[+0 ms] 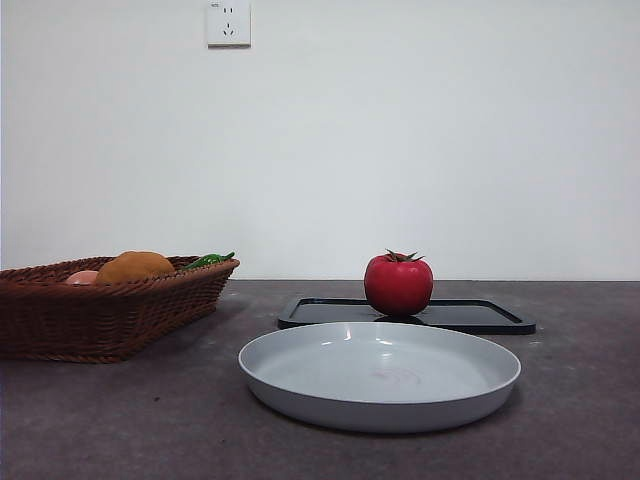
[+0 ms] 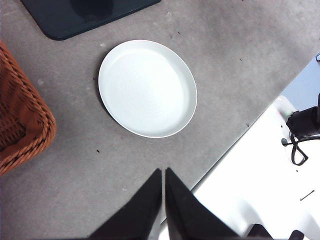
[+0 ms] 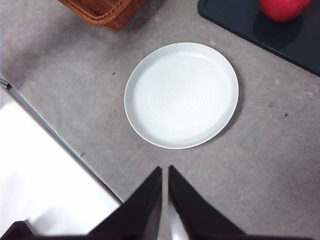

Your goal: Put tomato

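The glossy red tomato (image 1: 398, 285) with a green stem stands upright on a black tray (image 1: 470, 316) behind a white plate (image 1: 380, 375). The plate holds nothing. In the right wrist view the tomato (image 3: 285, 8) shows partly on the tray (image 3: 240, 22), beyond the plate (image 3: 181, 95). My right gripper (image 3: 164, 172) is shut and holds nothing, high above the table's front edge. My left gripper (image 2: 163, 175) is shut and holds nothing, also high over the front edge, with the plate (image 2: 147, 88) and a tray corner (image 2: 75, 20) beyond it. Neither gripper shows in the front view.
A brown wicker basket (image 1: 110, 310) at the left holds an orange-brown rounded item (image 1: 135, 266), a pale pinkish item (image 1: 82, 277) and something green (image 1: 208, 260). The basket also shows in the left wrist view (image 2: 20, 125) and the right wrist view (image 3: 102, 10). A wall socket (image 1: 228, 22) is on the back wall.
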You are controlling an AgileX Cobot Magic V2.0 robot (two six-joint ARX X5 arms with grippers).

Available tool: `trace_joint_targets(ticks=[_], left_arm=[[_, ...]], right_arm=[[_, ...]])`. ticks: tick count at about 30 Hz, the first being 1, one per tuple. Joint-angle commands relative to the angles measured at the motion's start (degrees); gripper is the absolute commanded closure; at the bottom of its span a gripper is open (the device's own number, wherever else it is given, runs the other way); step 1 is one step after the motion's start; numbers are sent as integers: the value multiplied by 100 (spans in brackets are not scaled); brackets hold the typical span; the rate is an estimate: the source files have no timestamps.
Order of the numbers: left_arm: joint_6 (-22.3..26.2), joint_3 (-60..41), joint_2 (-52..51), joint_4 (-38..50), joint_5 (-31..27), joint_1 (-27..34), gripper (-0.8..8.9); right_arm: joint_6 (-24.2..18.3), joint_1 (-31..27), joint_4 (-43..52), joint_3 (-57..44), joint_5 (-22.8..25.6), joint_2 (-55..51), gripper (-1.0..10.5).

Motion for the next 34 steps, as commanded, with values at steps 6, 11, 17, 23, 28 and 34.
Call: trace_joint_targets(ticks=[6,11,17,23,28,34], left_arm=[[52,76,31,24,37,-22,806],[52,76,31,24,37,-22,806],[52,76,31,24,37,-22,806],[138,76,-103,289,-9,59,806],[162,-28,-605,1921,-68,651,806],[160,-1237,-1655,4776,-238,1486,806]], right_arm=[[15,28,37,33,-15,37,935],[15,28,37,33,-15,37,935],[15,28,37,33,-15,37,935],[15,28,37,33,-15,37,935],[15,28,37,33,-15,37,935],[15,28,37,33,-15,37,935]])
